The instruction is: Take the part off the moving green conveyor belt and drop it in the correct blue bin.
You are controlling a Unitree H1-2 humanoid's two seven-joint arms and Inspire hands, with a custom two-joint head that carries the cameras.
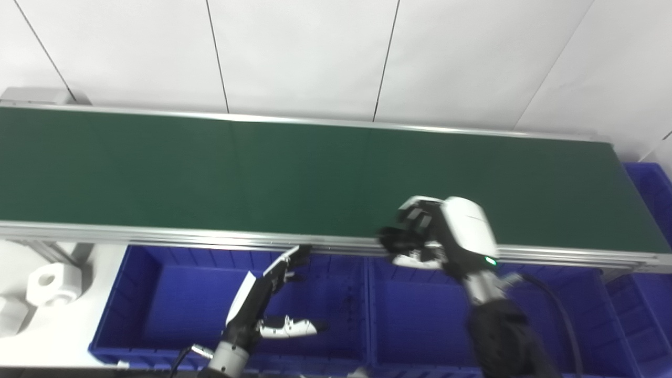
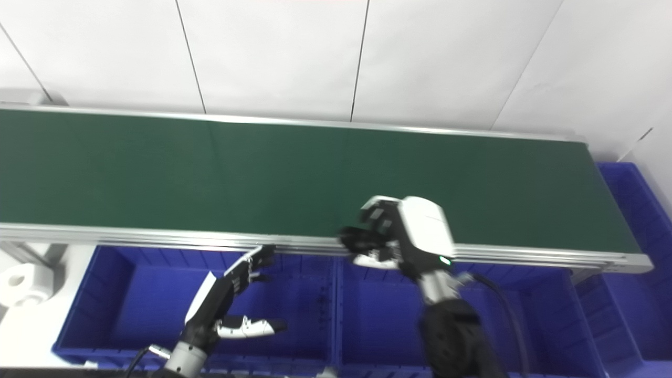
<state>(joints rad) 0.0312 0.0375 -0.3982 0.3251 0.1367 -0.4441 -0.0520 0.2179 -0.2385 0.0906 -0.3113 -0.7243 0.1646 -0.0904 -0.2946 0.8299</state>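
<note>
While white wall panels [image 1: 315, 47] rise behind, green conveyor belt [image 1: 262, 168] lies bare.

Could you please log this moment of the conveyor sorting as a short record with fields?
belt: green conveyor belt, no part visible on it
left robot hand: open, empty, over the left blue bin
right robot hand: fingers curled at the belt's near edge, above the middle blue bin; whether it holds a part cannot be told
off to the left: white parts beside the bins
</note>
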